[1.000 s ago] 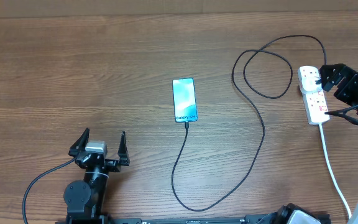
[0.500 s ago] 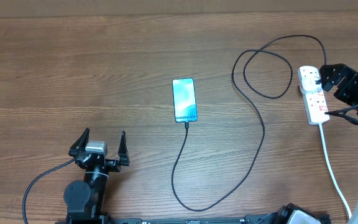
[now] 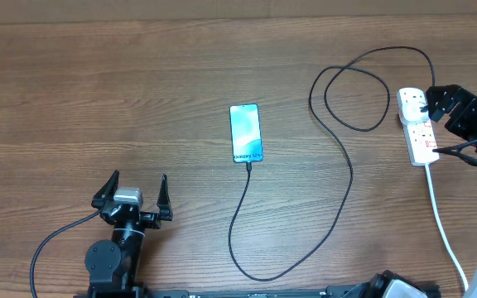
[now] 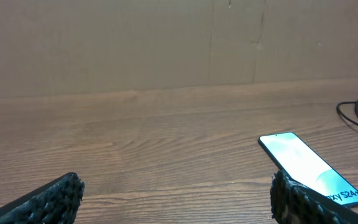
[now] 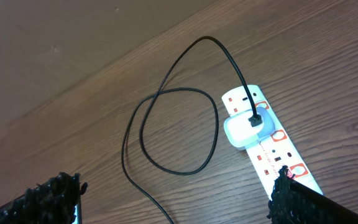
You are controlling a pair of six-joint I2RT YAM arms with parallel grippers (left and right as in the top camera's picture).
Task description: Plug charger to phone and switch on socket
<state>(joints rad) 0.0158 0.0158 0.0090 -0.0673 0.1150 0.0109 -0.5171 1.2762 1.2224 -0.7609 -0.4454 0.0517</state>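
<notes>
The socket (image 5: 272, 146) lies far right, light and smooth — it may slide, so press its small red switch (image 5: 277, 135) straight down. The floppy charger (image 5: 254, 116) runs to the phone (image 3: 246, 133). Right gripper (image 5: 174, 190) beside the socket and left gripper (image 3: 135, 192) — both wide open, empty

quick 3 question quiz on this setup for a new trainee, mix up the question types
1. True or false: the left gripper and the right gripper both stand open, holding nothing.
2. The loop of the charger lies: A) on the table between the phone and the socket; B) on top of the phone; C) beside the left gripper.
3. Which gripper is nearer the socket?

Key: 1 true; 2 A; 3 the right gripper.
</notes>
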